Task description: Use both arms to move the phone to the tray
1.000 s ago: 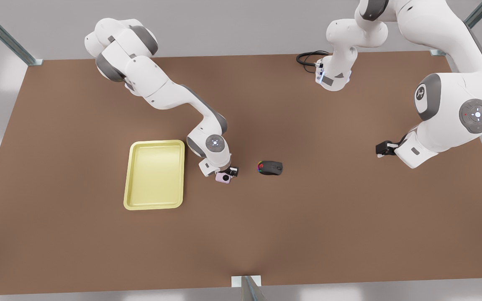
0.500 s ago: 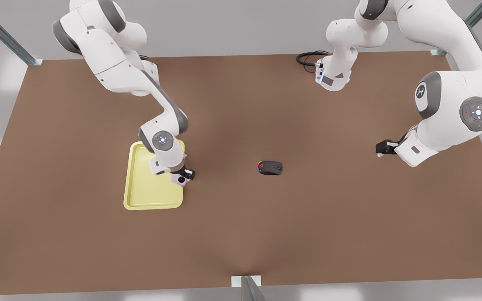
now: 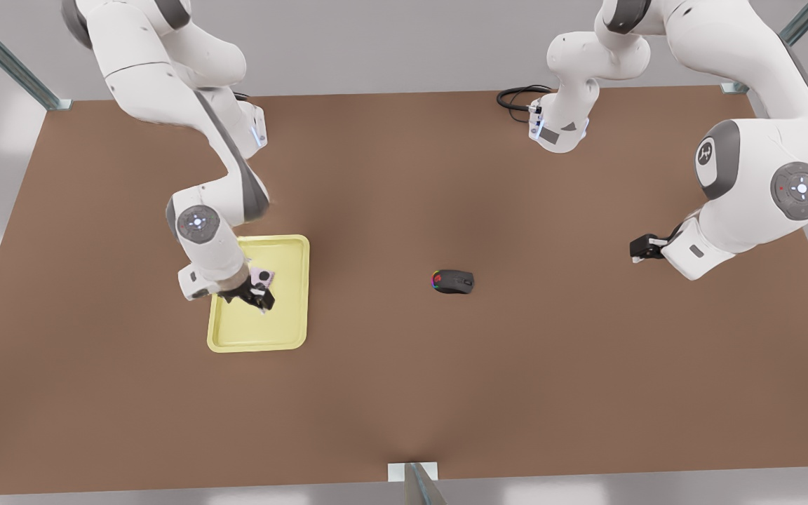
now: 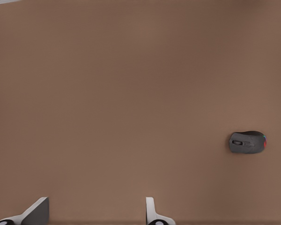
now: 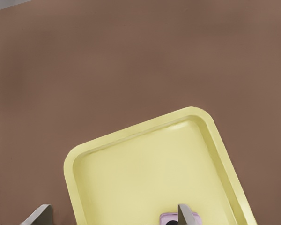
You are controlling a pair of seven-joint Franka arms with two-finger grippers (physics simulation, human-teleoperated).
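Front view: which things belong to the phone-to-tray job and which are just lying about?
Part of the job:
- phone, over the tray
- tray
- right gripper, open, over the tray beside the phone
- left gripper, open, waiting far off at the front view's right

Just lying about:
- mouse on the table
- black cable at the back

Black computer mouse with rainbow-lit edge (image 3: 453,281) lies flat on brown tabletop (image 3: 404,393), near centre. Coiled black cable (image 3: 516,96) at far edge, right of centre. Grey metal frame struts (image 3: 4,56) at corners.
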